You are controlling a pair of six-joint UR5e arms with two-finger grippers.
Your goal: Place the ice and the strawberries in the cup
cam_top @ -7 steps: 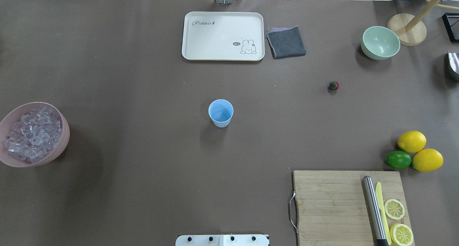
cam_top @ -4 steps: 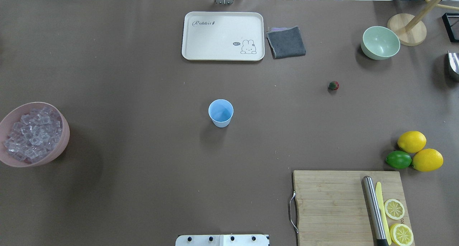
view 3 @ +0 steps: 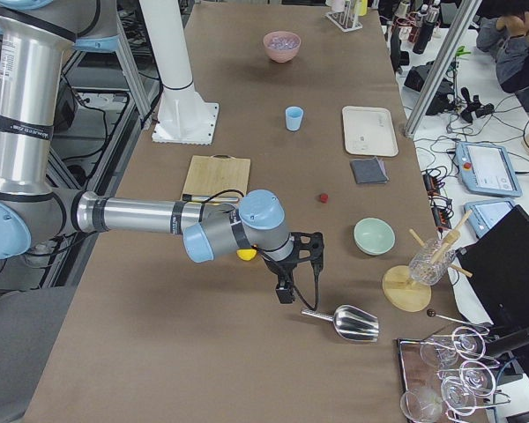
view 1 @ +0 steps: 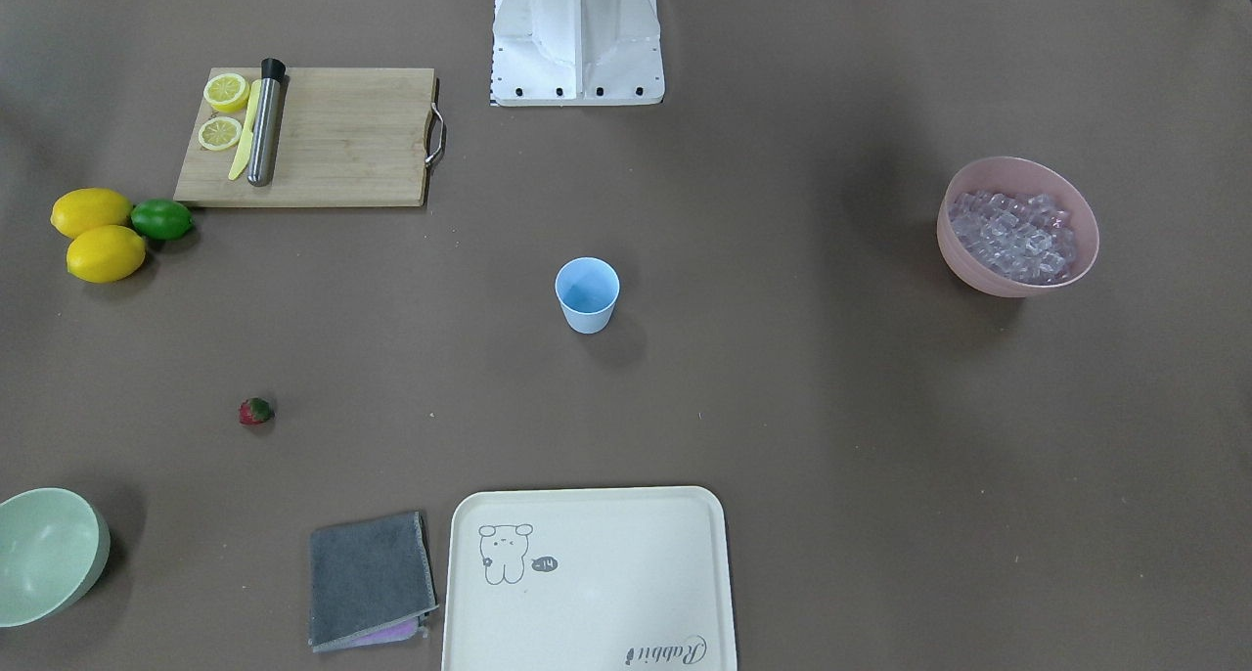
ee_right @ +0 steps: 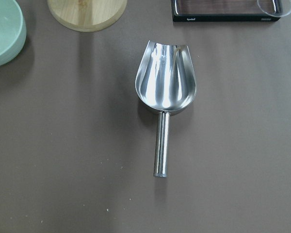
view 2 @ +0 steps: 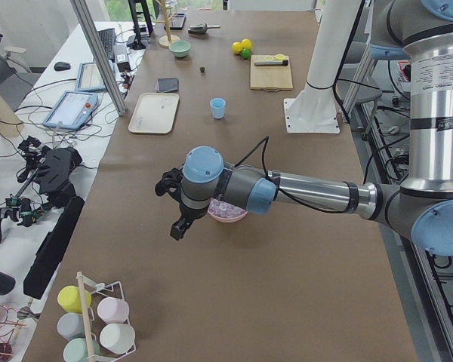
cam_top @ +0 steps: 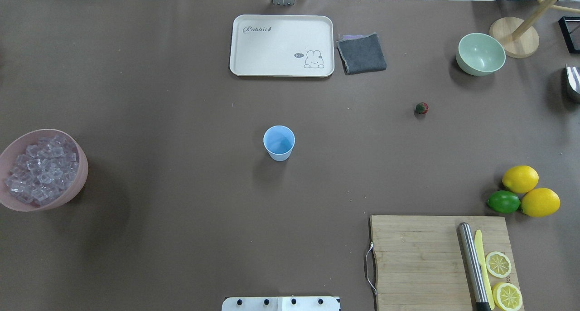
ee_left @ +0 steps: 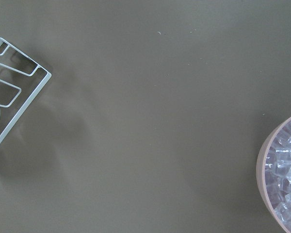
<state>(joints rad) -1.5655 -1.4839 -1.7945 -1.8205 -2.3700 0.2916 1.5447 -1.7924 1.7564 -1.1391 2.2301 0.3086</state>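
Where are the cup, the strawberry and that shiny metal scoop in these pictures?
cup (cam_top: 278,141), overhead view, on its blue inside.
strawberry (cam_top: 422,108), overhead view, on its red body.
scoop (ee_right: 166,83), right wrist view, on its shiny bowl.

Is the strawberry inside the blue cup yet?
No, the strawberry lies by itself on the table, well apart from the cup, which looks empty.
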